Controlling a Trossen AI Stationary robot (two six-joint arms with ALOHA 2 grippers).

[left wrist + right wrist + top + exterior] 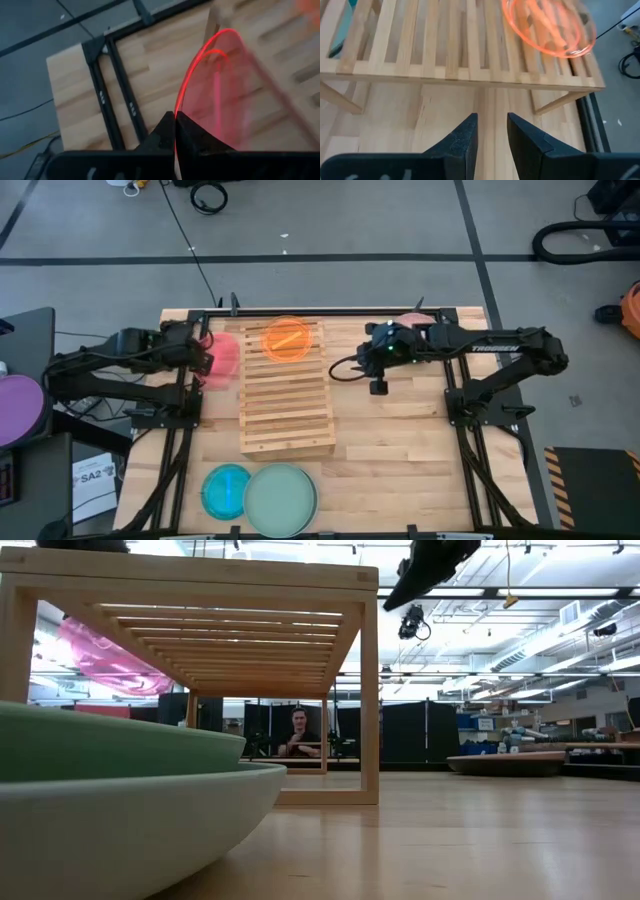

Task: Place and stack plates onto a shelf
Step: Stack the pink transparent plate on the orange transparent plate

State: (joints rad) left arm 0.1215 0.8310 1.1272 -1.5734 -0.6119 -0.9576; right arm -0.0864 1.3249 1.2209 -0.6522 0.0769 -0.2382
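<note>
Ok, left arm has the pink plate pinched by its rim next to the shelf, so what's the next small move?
Probably carry it sideways over the shelf. The left gripper is shut on the pink plate, held beside the slats, not above them. The orange plate already lies on the far end, and the right gripper hangs empty clear of it.

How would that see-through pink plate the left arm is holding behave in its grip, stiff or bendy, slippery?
The pink plate probably stays stiff: held by its rim alone, it keeps its round shape with no sag. It looks thin and translucent, so likely light plastic. Its glossy edge could slip or swivel between the left gripper's shut fingers, which pinch only a small spot.
</note>
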